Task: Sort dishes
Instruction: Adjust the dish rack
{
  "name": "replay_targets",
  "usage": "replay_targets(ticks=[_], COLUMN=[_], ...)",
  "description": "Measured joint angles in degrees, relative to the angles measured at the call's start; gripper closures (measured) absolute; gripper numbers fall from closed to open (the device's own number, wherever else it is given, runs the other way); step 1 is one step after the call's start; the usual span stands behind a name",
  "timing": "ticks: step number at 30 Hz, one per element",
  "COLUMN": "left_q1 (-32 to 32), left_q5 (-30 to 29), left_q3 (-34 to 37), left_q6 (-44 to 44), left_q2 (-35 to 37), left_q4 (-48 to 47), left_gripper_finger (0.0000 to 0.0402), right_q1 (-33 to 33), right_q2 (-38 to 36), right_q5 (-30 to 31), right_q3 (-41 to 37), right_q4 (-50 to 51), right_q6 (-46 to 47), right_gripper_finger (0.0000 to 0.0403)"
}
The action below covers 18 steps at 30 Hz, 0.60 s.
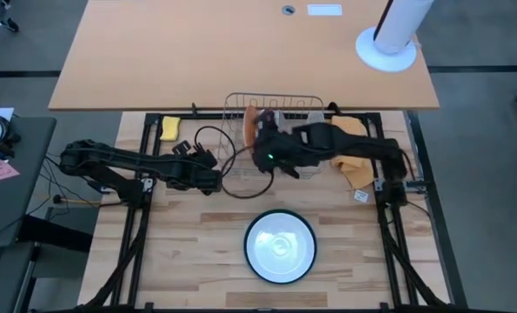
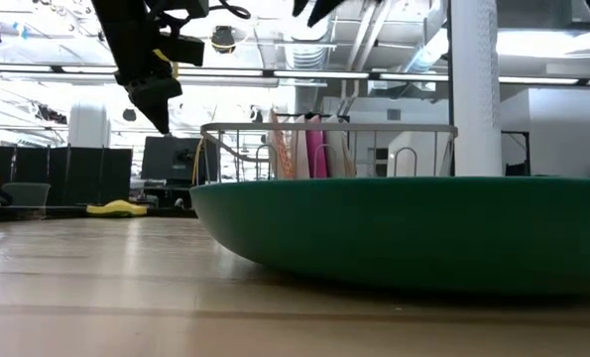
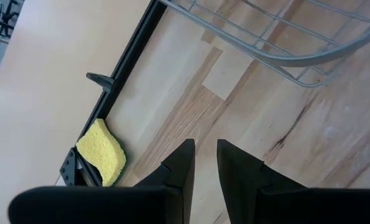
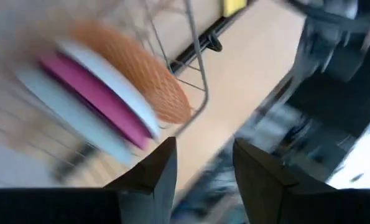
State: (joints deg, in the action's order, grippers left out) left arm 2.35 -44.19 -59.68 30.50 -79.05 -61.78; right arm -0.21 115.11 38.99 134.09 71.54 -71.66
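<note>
Now my right gripper (image 1: pixel 260 158), jaws released, hovers over the wire rack (image 1: pixel 275 106).
3 plates (image 4: pixel 104 87) stand racked, the green plate (image 1: pixel 280 247) sits on the desk; left gripper (image 1: pixel 213 181) nearly shut, empty. Descending off-line could snag wire.

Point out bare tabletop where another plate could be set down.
Free wood lies left and right of the green plate, along the near edge. Around the wire rack it is crowded: the left gripper, right gripper, cables and yellow sponge.
</note>
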Motion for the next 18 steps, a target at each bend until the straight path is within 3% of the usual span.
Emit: replay_targets(ticks=[4, 8, 10, 12, 18], left_q1=[0.0, 0.1, 0.5, 0.9, 1.1], left_q5=[0.0, -0.4, -0.4, -0.3, 1.0], left_q3=[0.0, 0.0, 0.0, 0.0, 0.0], left_q6=[0.0, -1.0, -2.2, -3.3, -5.5], left_q2=[0.0, 0.0, 0.0, 0.0, 0.0], left_q4=[0.1, 2.6, 4.8, 7.2, 9.9], left_gripper_finger=[0.0339, 0.0339, 0.0339, 0.0339, 0.0339], right_q1=[4.4, 7.7, 9.3, 11.5, 14.9], right_q2=[-3.1, -4.4, -4.6, -7.0, -10.5], right_q5=[0.0, -5.8, -8.3, -10.7, -10.5], right_q3=[-0.9, -1.0, -2.7, -7.1, -20.3], right_q4=[4.1, 17.3, 18.6, 16.7, 18.6], right_q6=[35.8, 66.9, 73.6, 74.5, 79.1], right_gripper_finger=[0.0244, 0.0250, 0.0253, 0.0255, 0.0267])
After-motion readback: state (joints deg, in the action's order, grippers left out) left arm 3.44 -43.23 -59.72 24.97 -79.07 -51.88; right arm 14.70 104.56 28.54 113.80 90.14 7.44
